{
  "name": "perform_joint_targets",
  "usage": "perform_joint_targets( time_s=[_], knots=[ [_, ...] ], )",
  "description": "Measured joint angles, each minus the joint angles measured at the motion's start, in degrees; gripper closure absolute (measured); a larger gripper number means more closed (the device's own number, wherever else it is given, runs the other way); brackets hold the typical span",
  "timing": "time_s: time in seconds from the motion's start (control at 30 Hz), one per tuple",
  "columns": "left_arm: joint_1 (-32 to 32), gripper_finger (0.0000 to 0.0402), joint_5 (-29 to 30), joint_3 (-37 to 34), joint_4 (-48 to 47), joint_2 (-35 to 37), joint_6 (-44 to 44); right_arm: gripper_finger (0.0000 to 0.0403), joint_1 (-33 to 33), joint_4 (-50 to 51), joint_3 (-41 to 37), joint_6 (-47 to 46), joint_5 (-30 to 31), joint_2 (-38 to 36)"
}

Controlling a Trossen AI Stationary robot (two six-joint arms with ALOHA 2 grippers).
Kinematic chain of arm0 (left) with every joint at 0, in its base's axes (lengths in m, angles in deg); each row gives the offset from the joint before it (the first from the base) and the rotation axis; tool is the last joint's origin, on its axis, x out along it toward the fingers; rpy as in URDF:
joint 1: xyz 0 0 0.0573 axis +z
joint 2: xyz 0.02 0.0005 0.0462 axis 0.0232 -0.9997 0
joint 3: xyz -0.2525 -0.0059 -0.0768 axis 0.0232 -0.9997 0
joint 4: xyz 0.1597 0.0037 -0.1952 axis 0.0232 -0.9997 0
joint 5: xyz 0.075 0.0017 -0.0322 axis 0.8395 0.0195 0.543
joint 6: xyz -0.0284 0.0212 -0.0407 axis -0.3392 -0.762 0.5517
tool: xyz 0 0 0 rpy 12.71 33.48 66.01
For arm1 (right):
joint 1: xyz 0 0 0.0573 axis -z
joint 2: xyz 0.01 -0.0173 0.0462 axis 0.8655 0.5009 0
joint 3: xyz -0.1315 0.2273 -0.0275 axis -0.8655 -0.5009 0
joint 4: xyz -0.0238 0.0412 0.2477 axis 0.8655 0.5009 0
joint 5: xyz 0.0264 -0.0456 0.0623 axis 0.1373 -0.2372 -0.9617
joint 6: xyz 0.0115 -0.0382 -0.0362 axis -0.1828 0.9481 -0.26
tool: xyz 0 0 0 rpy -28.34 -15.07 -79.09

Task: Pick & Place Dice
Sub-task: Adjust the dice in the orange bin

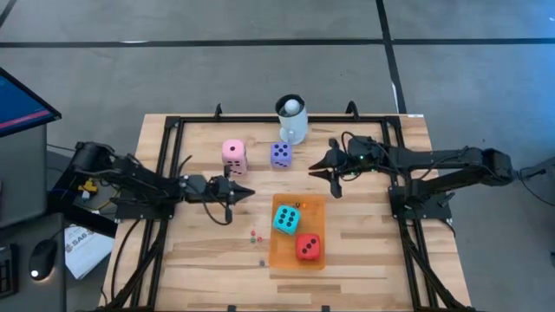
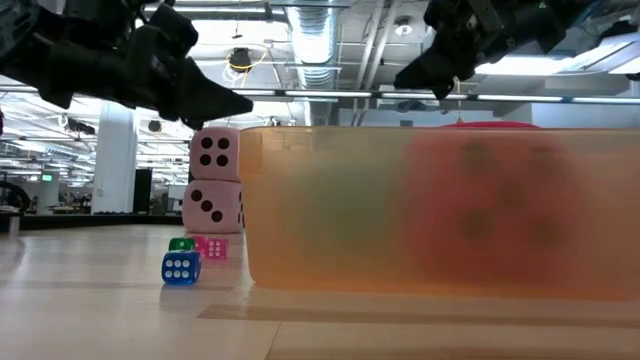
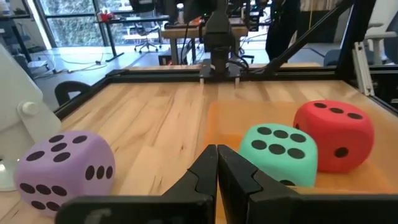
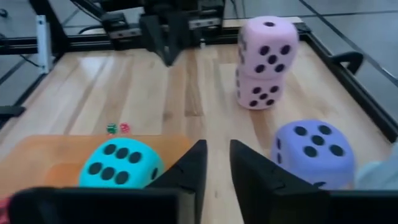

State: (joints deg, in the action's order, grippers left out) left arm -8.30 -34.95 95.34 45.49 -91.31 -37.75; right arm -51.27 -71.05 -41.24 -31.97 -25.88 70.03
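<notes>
The high view lays out the whole light wooden slatted table (image 1: 364, 260). The orange rectangular bin (image 1: 286, 253) near its front edge carries two soft cubes with black pips: a teal die (image 1: 285, 219) and, nearer the front edge, a red die (image 1: 307, 247). Farther back, the right wrist view shows what the overhead camera flattens: the pink shape is two pink dice (image 4: 266, 62), one stacked on the other. A single purple die (image 1: 280, 155) sits just beside the white mug holding a ball (image 1: 292, 120).

That makes five large dice (two pink, one teal, one red, one purple). The low view alone resolves the tiny ones: a blue die with white pips (image 2: 181, 267), a green one (image 2: 181, 244) and two pink ones (image 2: 214, 248) on the bare wood left of the bin, four that can be counted there.

The left gripper (image 1: 246, 194) hovers left of the bin with its fingers pressed together, holding nothing. The right gripper (image 1: 316, 167) hangs between the purple die and the bin, its fingers (image 4: 189, 168) a narrow gap apart and empty.
</notes>
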Motion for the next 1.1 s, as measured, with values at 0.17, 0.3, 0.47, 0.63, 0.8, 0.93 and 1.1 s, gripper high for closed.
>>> perform_joint_targets(
  time_s=[0.17,0.3,0.47,0.63,0.8,0.93,1.1],
  knots=[
    [-0.02,0.0402,-0.04,0.44,0.21,-1.1,-0.09,0.0385,-3.01,-0.18,0.0,-0.89,0.29,0.0],
    [-0.02,0.0402,-0.08,0.44,0.09,-1.08,-0.09,0.0396,-5.47,-0.91,0.0,-3.34,3.88,0.34],
    [-0.02,0.0402,-0.22,0.44,0.05,-1.08,-0.1,0.04,-7.8,-1.97,0.07,-7.41,7.49,3.98],
    [-0.02,0.0402,-0.2,0.44,0.02,-1.08,-0.09,0.0401,-8.4,-0.1,2.28,-11.13,7.48,10.83],
    [-0.02,0.0401,-0.17,0.44,-0.58,-1.08,-0.02,0.0402,-8.73,6.25,7.9,-11.71,7.5,17.87],
    [-0.02,0.0402,-0.16,0.42,-0.93,-1.08,0.02,0.0402,-9.68,10.34,12.17,-12.09,7.5,22.48],
    [-0.02,0.0402,0.02,0.42,-0.94,-1.08,0.04,0.0402,-11.22,13.28,16.39,-13.22,7.48,26.54]
  ],
)
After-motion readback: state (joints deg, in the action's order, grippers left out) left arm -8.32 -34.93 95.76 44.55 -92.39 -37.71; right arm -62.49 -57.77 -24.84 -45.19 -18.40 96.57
